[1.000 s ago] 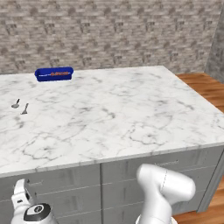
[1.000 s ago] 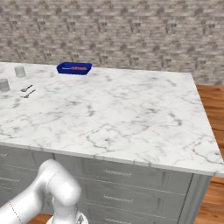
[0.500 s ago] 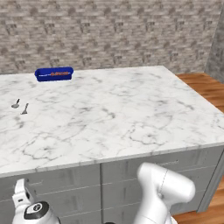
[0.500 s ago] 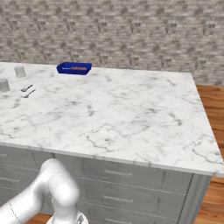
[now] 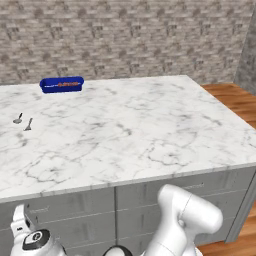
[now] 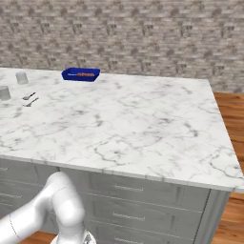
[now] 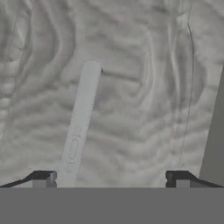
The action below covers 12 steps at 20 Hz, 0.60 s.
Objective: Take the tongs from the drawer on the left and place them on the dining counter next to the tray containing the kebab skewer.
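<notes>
In the hand view my gripper (image 7: 111, 177) is open, its fingertips (image 7: 43, 178) set wide apart. It is close in front of a grey drawer front (image 7: 144, 109). The drawer's slim silver bar handle (image 7: 81, 122) slants down toward the left fingertip, and nothing is between the fingers. The tongs are hidden. The white marble dining counter (image 5: 130, 130) (image 6: 133, 119) carries the blue tray (image 5: 61, 84) (image 6: 80, 74) at its far left. The reddish kebab skewer (image 5: 63, 84) (image 6: 86, 74) lies in the tray.
Two small silver spoons (image 5: 22, 122) (image 6: 30, 99) lie on the counter's left side, and two glasses (image 6: 21, 77) stand beyond them. Grey drawer fronts (image 5: 65, 210) (image 6: 138, 190) line the counter's near face. Wooden floor (image 6: 233, 109) lies to the right and a stone wall behind.
</notes>
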### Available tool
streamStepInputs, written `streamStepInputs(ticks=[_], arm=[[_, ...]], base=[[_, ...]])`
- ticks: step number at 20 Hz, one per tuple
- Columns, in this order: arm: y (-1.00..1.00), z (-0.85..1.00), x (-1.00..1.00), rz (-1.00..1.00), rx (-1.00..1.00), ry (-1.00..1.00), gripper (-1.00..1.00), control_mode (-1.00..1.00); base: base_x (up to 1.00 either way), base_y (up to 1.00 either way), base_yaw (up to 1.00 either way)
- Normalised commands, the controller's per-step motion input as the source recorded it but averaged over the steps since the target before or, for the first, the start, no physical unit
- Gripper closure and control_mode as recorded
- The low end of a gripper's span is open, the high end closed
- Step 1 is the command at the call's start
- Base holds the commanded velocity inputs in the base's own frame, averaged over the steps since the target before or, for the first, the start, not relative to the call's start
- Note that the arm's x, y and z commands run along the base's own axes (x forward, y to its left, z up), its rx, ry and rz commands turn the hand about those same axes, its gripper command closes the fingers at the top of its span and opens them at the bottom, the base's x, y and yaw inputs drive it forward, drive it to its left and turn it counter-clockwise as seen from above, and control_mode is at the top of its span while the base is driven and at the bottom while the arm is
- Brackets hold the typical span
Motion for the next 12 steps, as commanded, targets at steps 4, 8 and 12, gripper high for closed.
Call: streamStepInputs(ticks=[4,8,12], arm=[[0.00,-0.50,0.00,0.00,0.00,-0.05,-1.00,-1.00],[0.00,-0.33,0.11,0.00,0.00,-0.06,-1.00,-1.00],[0.00,-0.40,0.14,0.00,0.00,-0.04,-1.00,-1.00]], base=[[0.00,0.00,0.00],[0.00,0.00,0.00],[0.00,0.00,0.00]])
